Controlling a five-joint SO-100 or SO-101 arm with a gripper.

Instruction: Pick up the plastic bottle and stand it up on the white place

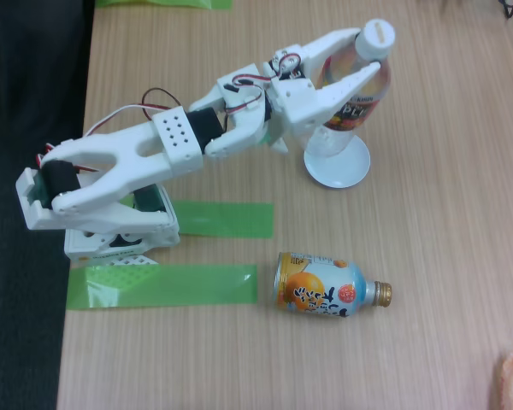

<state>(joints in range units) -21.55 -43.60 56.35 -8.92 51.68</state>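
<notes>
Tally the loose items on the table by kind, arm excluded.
Plastic bottle, upright on the disc, held by the gripper: 1
Fruit-picture bottle-can, lying on its side: 1
White disc: 1
Green tape strips: 2
Total: 5

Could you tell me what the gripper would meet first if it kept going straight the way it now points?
The gripper already straddles the plastic bottle, so it would press into that; beyond lies bare table, though depth is unclear.
</notes>
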